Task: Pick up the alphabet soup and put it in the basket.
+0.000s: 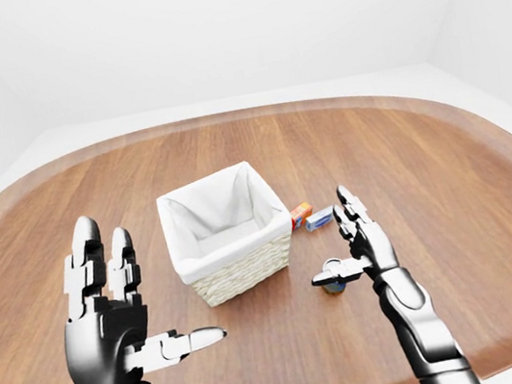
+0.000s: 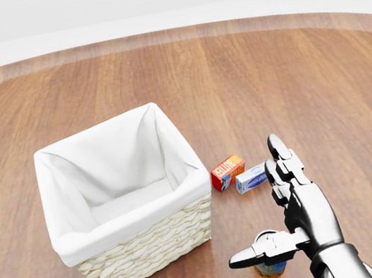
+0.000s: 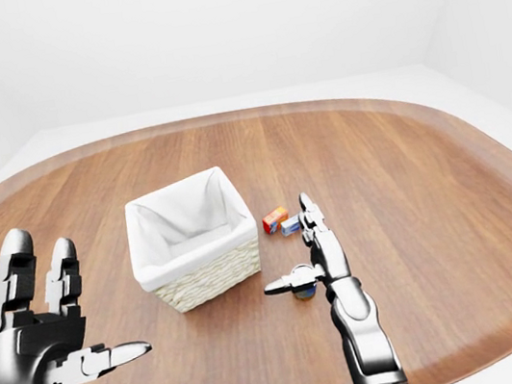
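With the right hand (image 2: pixel 286 226) spread over the can (image 2: pixel 270 266), lower until fingers flank it squarely, right of the basket (image 2: pixel 147 249).

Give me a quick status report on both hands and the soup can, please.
Both hands open, empty. Right hand directly over small upright alphabet soup can, thumb across its lid, no grasp. White-lined wicker basket empty, path clear.
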{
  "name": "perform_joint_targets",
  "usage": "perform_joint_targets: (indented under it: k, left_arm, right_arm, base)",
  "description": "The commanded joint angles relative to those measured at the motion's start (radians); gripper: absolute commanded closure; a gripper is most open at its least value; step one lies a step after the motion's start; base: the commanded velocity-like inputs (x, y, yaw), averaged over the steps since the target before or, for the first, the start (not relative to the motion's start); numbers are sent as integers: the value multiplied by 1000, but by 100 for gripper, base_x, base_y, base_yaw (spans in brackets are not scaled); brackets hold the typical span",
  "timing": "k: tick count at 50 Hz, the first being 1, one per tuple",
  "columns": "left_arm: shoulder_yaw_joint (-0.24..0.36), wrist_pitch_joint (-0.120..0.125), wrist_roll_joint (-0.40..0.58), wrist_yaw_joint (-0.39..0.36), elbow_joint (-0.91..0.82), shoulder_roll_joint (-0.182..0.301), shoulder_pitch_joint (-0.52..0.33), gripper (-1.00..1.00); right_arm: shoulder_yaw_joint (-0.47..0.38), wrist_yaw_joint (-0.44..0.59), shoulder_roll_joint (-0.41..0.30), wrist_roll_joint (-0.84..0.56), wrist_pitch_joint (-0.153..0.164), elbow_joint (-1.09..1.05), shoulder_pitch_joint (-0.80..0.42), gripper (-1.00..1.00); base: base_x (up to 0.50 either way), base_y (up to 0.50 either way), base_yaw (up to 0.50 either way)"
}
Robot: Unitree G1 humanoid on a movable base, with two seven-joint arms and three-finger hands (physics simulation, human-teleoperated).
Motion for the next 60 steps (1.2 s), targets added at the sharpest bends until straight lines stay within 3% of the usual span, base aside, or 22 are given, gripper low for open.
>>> perform_joint_targets:
  k: [1,3,10,35,47,60]
  left_arm:
    - [6,20,-5,-5,-2,-2,-7,-100]
    - [-7,12,8,-2,9,-2,-9,-100]
    - [-18,11,19,17,32,10,-26,-100]
    - [-9,21,21,30,56,21,-54,-100]
    - [-19,9,24,23,40,15,-30,-100]
    - [-22,15,20,21,25,14,-21,-100]
  right_arm:
    - [-14,-9,-10,-19,-79,118,-29,-100]
    - [-23,-15,-17,-31,-114,200,-53,-100]
    - [-54,-30,-44,-46,-114,396,-116,-100]
    - [-48,-56,-58,-65,-114,684,-236,-100]
    - [-44,-58,-61,-68,-114,707,-236,-100]
    - [-46,-69,-71,-94,-114,780,-225,-100]
  base:
    - [0,0,0]
    - [0,0,0]
    - [0,0,0]
    - [0,0,0]
    - [0,0,0]
    - [0,0,0]
